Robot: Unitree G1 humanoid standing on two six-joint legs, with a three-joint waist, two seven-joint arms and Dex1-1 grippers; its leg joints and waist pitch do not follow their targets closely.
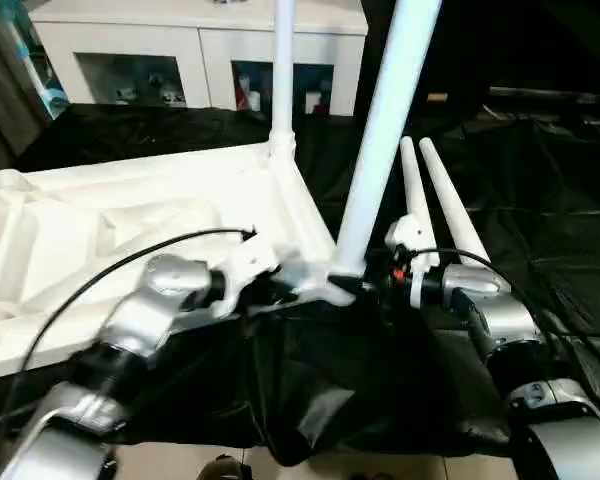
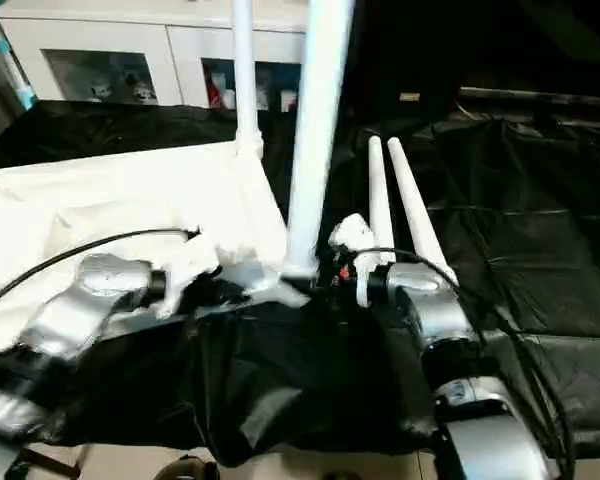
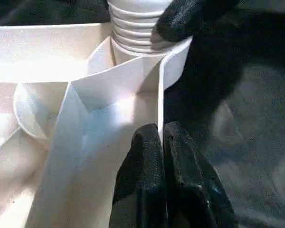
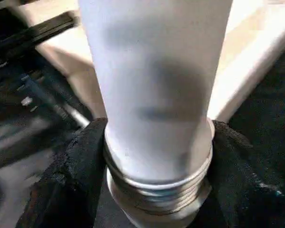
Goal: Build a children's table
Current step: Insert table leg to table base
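Note:
The white tabletop point(image 1: 40, 230) lies upside down on black cloth, ribs up. One white leg point(image 1: 282, 60) stands upright in its far right corner socket. A second leg point(image 1: 385, 130) leans over the near right corner, and its threaded end point(image 3: 133, 28) sits at the socket there. My right gripper point(image 4: 156, 156) is shut on this leg just above the thread, one black finger on each side. My left gripper point(image 3: 160, 130) is shut on the tabletop's thin rim wall beside that corner. Two more legs point(image 1: 415, 190) point(image 1: 450, 205) lie side by side on the cloth to the right.
White cabinets with glass fronts point(image 1: 200, 50) stand behind the work. Black cloth point(image 1: 540, 200) covers the surface and hangs over the near edge. An open round socket point(image 1: 8, 183) shows at the tabletop's far left corner. A black cable point(image 1: 100, 265) arcs over my left forearm.

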